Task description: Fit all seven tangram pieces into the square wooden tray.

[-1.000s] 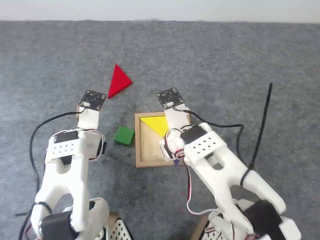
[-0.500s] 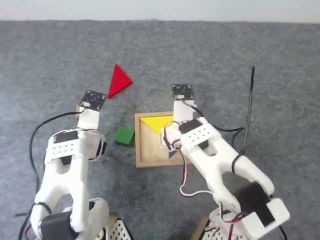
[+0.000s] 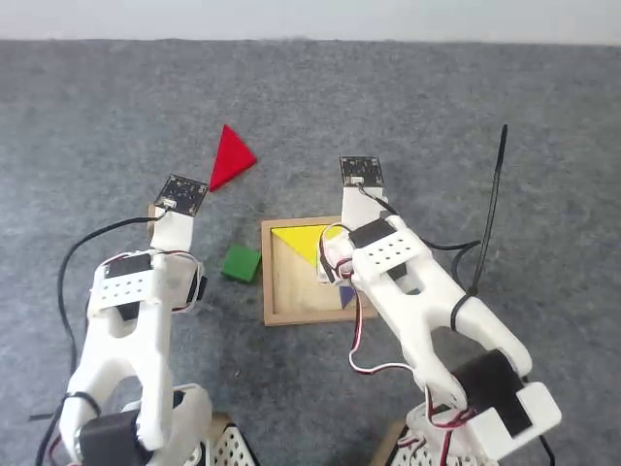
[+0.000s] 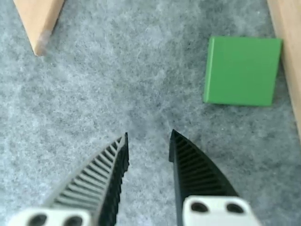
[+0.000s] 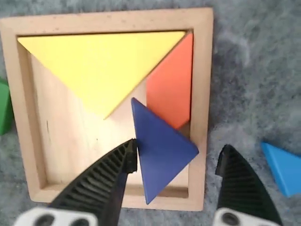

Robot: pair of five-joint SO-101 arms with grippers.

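Grey felt table (image 3: 116, 107). The square wooden tray (image 5: 13, 122) sits between the two arms, nearer the right one. Inside it, a large yellow triangle (image 5: 101, 61) lies flat along the far wall. An orange piece (image 5: 174, 89) is tucked against the adjoining wall and touches the yellow's slanted edge. A dark blue triangle (image 5: 160, 148) lies askew in the remaining space — one corner is near the yellow's slanted edge and two others ride onto the tray's rim, so it is not seated flat. The right gripper (image 5: 178, 157) hangs over that blue triangle with its jaws spread wide. One tip is just beside the triangle's edge, the other stands out past the rim, and nothing is gripped. A light blue piece (image 5: 284, 167) lies on the felt just outside the tray on that side. A green square (image 4: 242, 70) rests on the felt close against the tray's opposite wall; whether they touch, cannot tell. The left gripper (image 4: 149, 137) is low over bare felt near the green square — jaws parted a little, empty. A plain wood-coloured piece (image 4: 40, 16) shows one corner beyond it. A red triangle (image 3: 231, 157) lies well apart from the tray, farther out on the table.
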